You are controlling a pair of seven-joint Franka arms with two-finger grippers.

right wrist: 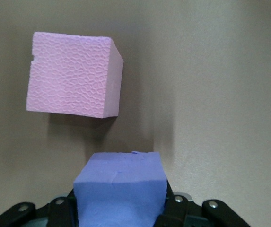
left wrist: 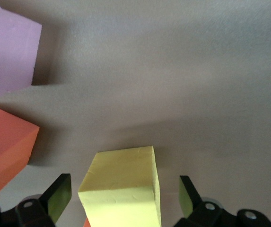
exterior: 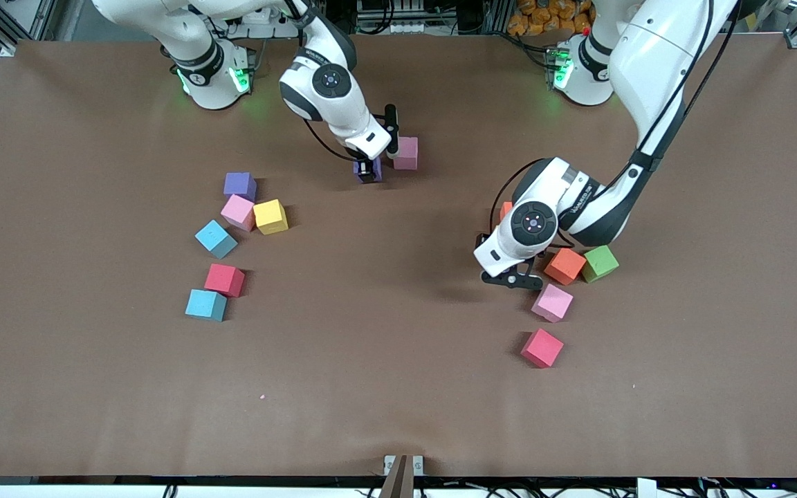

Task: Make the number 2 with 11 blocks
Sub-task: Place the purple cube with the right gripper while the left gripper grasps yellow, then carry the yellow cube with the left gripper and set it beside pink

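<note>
Of the blocks, the red block [exterior: 542, 347] lies nearest to the front camera, alone toward the left arm's end of the table.

At the right arm's end sits a loose cluster: a light blue block [exterior: 205, 304] touching a second red block [exterior: 224, 279], then another light blue block [exterior: 216, 238], a pink block [exterior: 238, 211] against a yellow block [exterior: 270, 216], and the loose purple block [exterior: 239, 185] farthest from the camera.

Mid-table, the right gripper [exterior: 369, 169] is clamped on the held purple block [right wrist: 118, 182], low over the table. Whether it rests on the surface I cannot tell. The placed pink block [exterior: 405, 153] lies just beside it, toward the left arm's end and slightly farther from the camera. The right wrist view shows a narrow gap between the two, with faces roughly parallel. Closing that gap squarely looks like the coming move, so the number 2 is barely begun (at most two blocks near each other).

The left gripper [exterior: 512, 280] hangs low with its jaws wide, straddling a second yellow block [left wrist: 121, 189] without touching it. That block is hidden in the front view. Around it lie an orange block [exterior: 564, 266] touching the green cube [exterior: 600, 263], another pink block [exterior: 552, 302] nearer the camera, and a further orange block [exterior: 506, 209] half hidden by the arm.
</note>
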